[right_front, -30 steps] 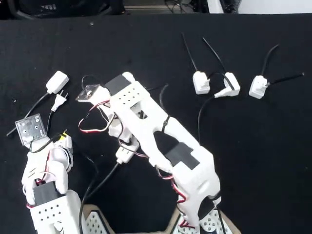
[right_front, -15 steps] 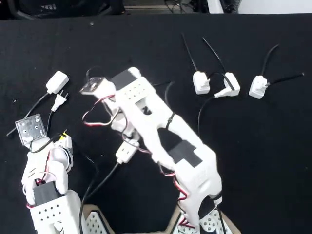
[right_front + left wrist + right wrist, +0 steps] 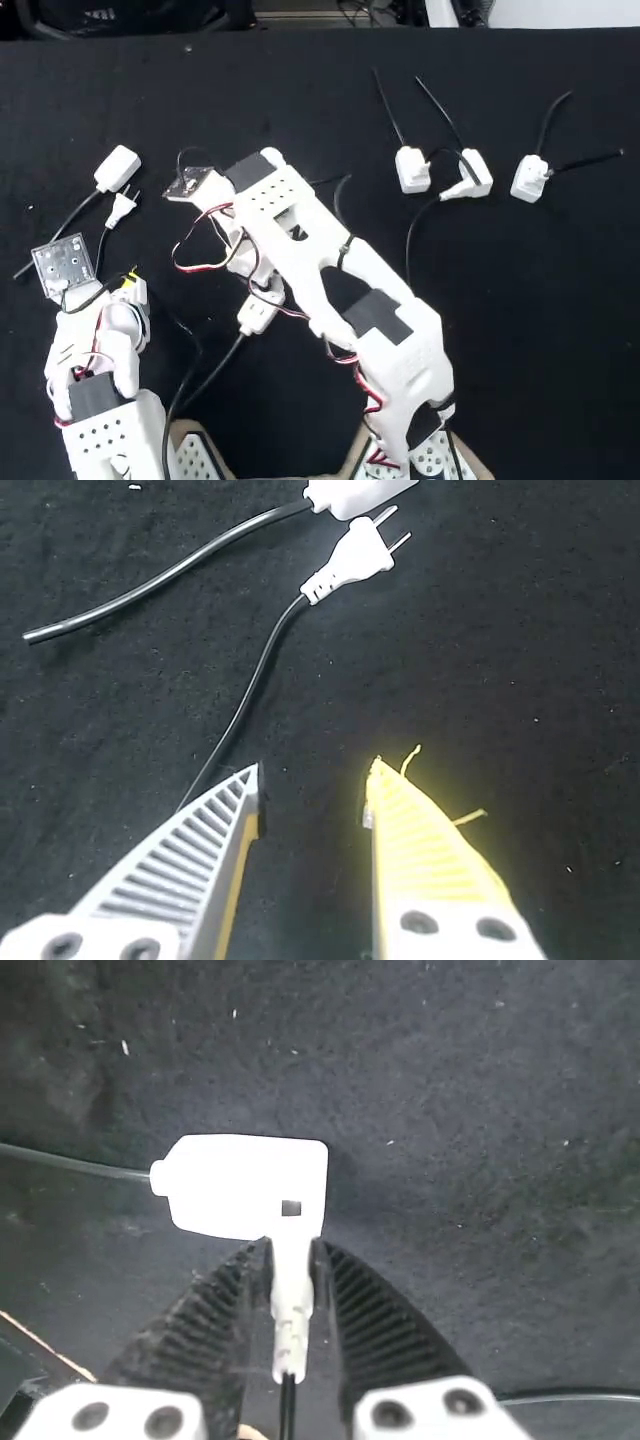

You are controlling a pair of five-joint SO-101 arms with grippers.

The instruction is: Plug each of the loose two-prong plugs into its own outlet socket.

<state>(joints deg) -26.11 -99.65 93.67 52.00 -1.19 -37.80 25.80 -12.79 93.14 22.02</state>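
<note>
— What have you got on the left side?
— My left arm (image 3: 98,350) sits folded close to its base; the left gripper (image 3: 315,772) points low and forward, jaws apart.
— And the right?
— I see the right arm (image 3: 330,280) stretched far out, slanting across toward the left side; the right gripper (image 3: 291,1252) has its jaws pinched on a plug (image 3: 291,1310).

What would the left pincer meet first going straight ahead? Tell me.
The left pincer would probably reach the loose white plug first; its cord runs just beside that line. Depth is unclear.
</note>
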